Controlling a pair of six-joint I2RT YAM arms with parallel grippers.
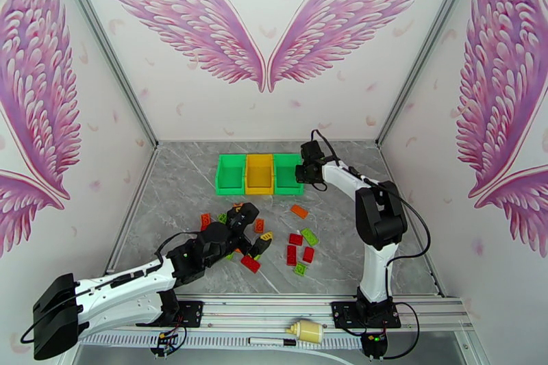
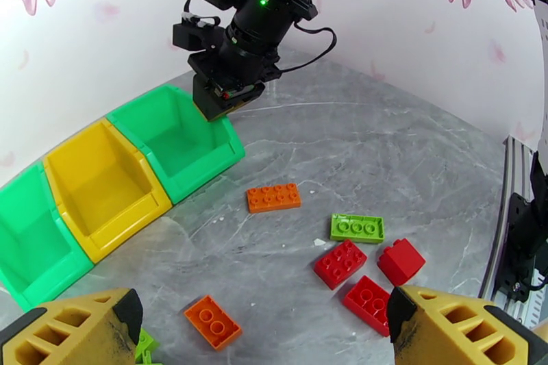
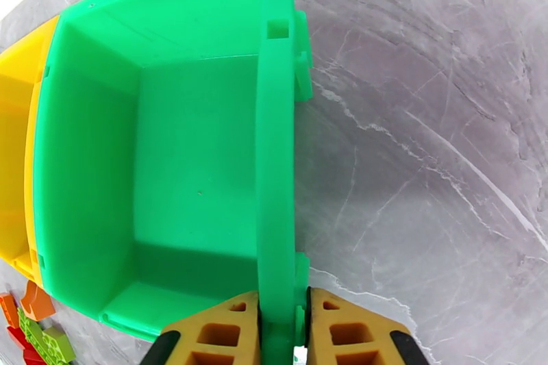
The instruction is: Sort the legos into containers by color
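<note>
The right tool was clamped narrow on the outer side wall of the right green bin, one finger inside it and one outside. That bin stood in a touching row with the yellow bin and the left green bin. The left tool hung spread wide, holding nothing, over the legos scattered on the grey surface in front of the row.
</note>
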